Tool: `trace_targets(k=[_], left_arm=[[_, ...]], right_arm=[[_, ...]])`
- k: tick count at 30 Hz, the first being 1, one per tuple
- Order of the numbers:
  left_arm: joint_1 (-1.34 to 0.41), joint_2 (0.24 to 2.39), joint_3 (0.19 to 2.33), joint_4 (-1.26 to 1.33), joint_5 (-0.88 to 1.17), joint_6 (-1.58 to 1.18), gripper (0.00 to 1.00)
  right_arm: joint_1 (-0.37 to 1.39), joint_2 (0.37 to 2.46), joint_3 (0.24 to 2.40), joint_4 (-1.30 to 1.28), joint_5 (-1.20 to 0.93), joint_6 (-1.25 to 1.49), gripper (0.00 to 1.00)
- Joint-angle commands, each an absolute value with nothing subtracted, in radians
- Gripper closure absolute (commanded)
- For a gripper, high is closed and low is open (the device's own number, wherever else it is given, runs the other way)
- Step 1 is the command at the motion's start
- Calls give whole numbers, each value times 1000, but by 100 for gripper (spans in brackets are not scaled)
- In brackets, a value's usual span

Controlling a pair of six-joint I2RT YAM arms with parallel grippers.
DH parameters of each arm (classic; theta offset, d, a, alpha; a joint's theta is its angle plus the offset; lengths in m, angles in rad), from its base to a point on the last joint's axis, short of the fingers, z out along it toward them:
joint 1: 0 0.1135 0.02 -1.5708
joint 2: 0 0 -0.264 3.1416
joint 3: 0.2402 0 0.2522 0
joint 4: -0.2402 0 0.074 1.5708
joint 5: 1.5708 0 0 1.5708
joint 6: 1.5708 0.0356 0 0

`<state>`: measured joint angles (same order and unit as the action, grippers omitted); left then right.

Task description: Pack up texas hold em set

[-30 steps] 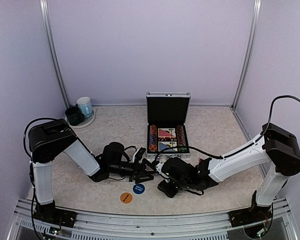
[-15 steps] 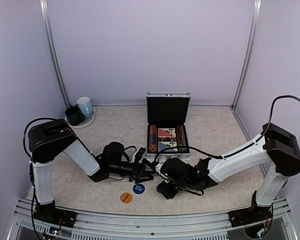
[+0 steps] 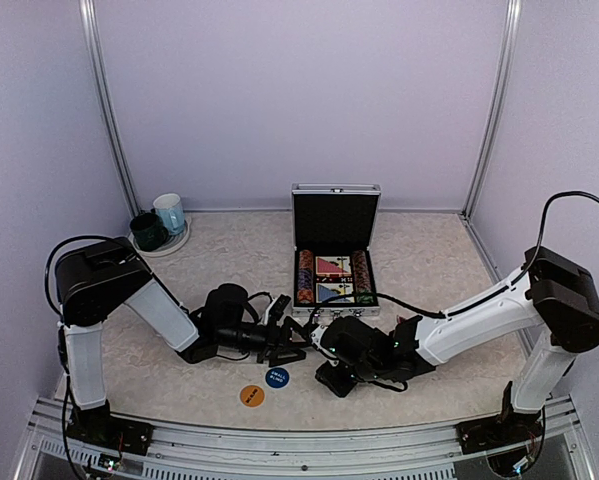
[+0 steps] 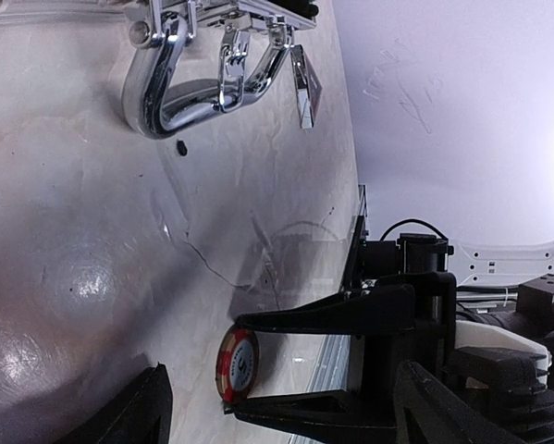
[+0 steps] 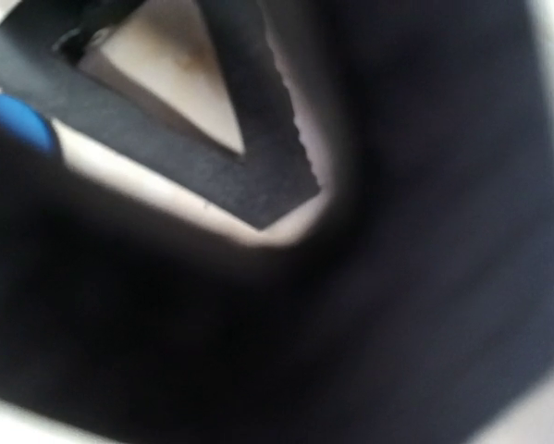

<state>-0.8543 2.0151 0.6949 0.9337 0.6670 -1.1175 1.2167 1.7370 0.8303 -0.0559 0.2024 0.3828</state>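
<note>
Pinching one poker chip (image 4: pixel 237 365) in the right gripper (image 4: pixel 249 365), left gripper (image 3: pixel 291 342) gaping empty, the robot seems well along: the open case (image 3: pixel 335 220) at mid-desk holds chip stacks (image 3: pixel 304 277) and card decks (image 3: pixel 333 266), while blue button (image 3: pixel 277 377) and orange button (image 3: pixel 252 396) lie unpacked near the front edge.
</note>
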Motion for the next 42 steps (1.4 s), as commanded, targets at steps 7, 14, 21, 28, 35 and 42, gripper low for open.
trace_targets(k=[7,14,21,28,35,42], left_arm=[[-856,1991,693,916,650,-1098,18],[-860,1995,699,923,657,-1098,18],[-866,2008,707,954,678,-1110,18],[-865,2011,706,962,679,-1114,18],[-864,2003,700,960,671,-1110,18],[-863,1994,691,956,665,-1109,19]], right_arm=[[1228,1709,816,-112,191,379,62],[1228,1689,868,-144,236,350,61],[1228,1681,913,-164,255,324,61],[1227,1696,932,-220,220,329,50],[1228,1685,855,-170,190,385,31],[1228,1731,841,-148,187,407,35]])
